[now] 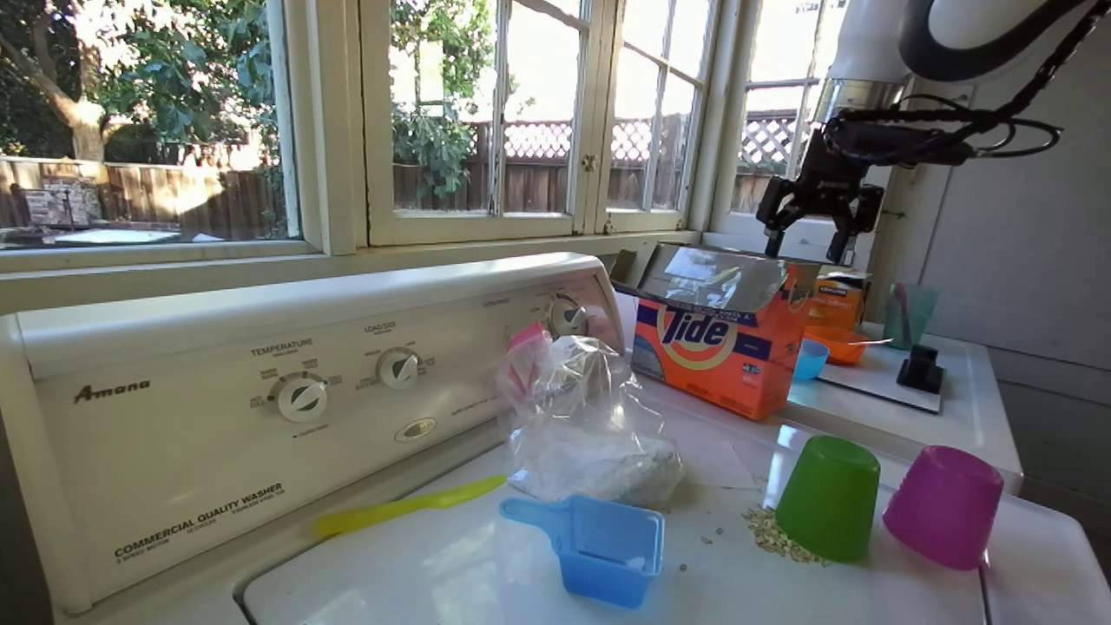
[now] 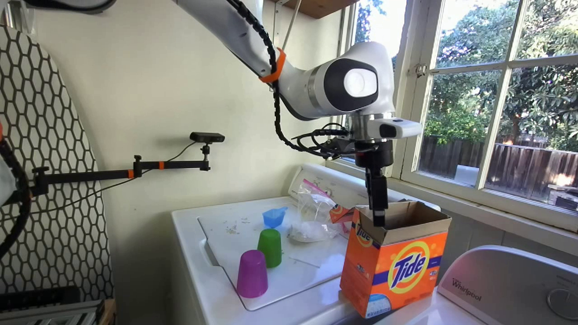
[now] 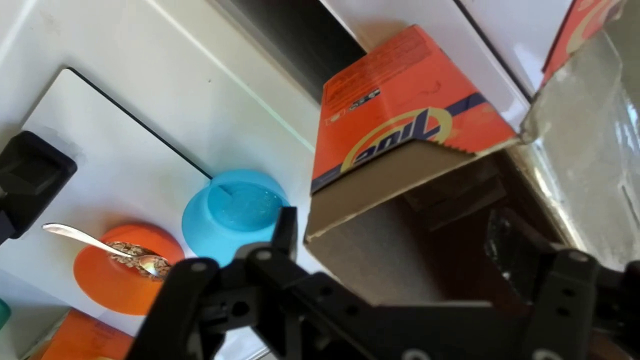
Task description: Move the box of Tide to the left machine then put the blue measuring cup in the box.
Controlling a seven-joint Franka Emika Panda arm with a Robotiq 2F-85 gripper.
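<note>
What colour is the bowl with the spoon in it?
Orange; the bowl shows best in the wrist view.

The gripper (image 2: 379,219) hangs at the open box of Tide (image 2: 393,266), the blue measuring cup (image 2: 273,218) well apart.

Tide box (image 2: 392,271): orange, dark-blue lettering over yellow-ringed bullseye, dark-blue band, brown inside. Washer (image 1: 434,564): white, white dials (image 1: 302,398), black print. Scoop (image 1: 608,551): translucent blue. Green cup (image 1: 829,499), magenta cup (image 1: 946,508): each one solid colour. Knife (image 1: 408,505): yellow. Bag (image 1: 599,460): clear, pink seal. Bowl (image 3: 115,285): orange; flakes (image 3: 127,250): brown; spoon (image 3: 90,240): silver. Gripper (image 1: 804,253): black. Arm (image 2: 300,85): white with black patches, orange strap (image 2: 281,63). Board (image 2: 45,135): white with black hexagon grid. Fence (image 1: 534,187): brown, pale criss-cross lattice along top.
</note>
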